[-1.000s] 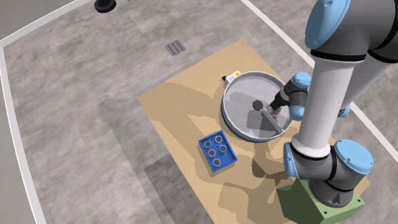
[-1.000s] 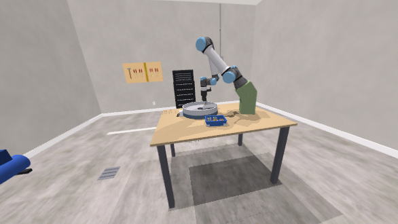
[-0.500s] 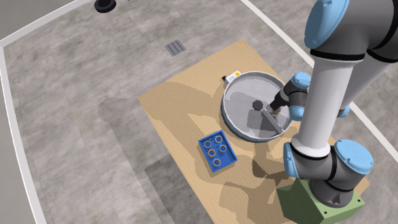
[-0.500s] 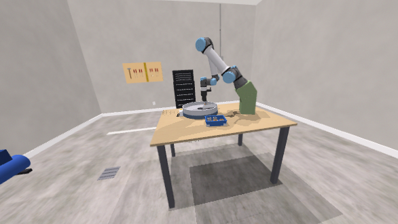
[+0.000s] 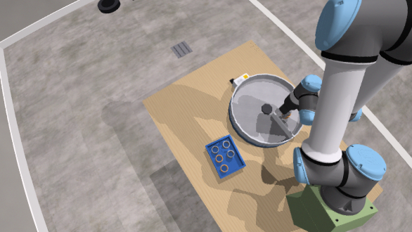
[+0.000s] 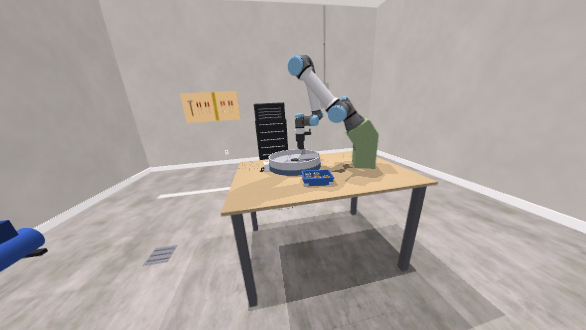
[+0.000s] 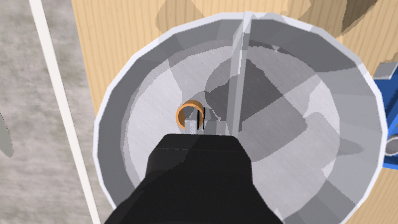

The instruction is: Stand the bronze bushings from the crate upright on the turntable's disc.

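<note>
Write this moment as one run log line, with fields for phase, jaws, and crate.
phase: placing bronze bushing over turntable disc | jaws: shut on one wall of bronze bushing | crate: five bushings remain

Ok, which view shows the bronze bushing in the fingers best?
Wrist: the bronze bushing shows as an orange ring, its wall pinched by the fingers above the disc. Top shows an orange sliver; exterior is too distant.

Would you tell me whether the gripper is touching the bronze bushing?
Touching: the wrist view shows the gripper pinching the wall of the bronze bushing, one finger inside the ring.
</note>
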